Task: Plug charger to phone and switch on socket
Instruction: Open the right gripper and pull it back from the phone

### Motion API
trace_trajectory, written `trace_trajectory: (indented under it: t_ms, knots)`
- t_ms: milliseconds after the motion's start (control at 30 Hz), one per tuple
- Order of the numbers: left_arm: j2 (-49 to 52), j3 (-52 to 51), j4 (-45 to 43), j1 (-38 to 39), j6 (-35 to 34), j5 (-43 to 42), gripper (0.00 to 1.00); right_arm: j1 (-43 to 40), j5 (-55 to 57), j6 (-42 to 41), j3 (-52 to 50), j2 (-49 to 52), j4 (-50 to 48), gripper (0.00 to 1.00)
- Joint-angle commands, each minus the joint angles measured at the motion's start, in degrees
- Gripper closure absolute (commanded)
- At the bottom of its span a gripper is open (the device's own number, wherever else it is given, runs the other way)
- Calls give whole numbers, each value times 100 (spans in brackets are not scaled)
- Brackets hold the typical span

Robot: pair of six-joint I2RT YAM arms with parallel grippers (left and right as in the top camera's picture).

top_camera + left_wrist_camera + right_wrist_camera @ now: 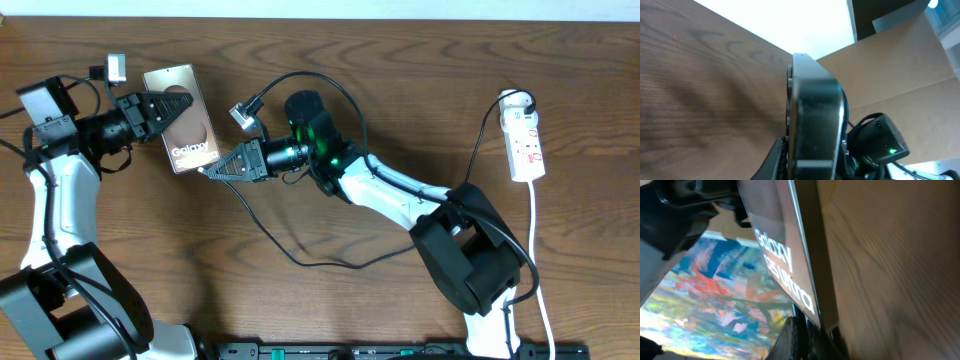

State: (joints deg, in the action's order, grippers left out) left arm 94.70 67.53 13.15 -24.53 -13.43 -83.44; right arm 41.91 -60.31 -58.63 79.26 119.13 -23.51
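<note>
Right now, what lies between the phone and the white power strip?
Overhead view: the right arm and a loop of the black charger cable lie between phone and power strip; otherwise bare wooden table.

Seen from overhead, the charger's connector tip is lost at the right gripper's fingertips by the phone's lower corner. It is perhaps touching the phone, but it is too small to tell. The left gripper covers the phone's middle. The socket's switches are too tiny to read. In the left wrist view the phone's edge is blurred and cut off at the bottom.
</note>
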Motion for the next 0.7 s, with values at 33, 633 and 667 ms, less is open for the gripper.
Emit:
trace_trajectory:
  t_ms: [33,633,667]
  knots:
    - [-136,20,13,109,-229,-651,93,-26,533,756,52,7,804,99]
    - [-136,20,-79,-240,-232,-549,92,2,1613,1976,52,7,3333,99]
    - [-136,20,-79,-297,-232,-551,93,0,1799,1976,55,4,3536,99]
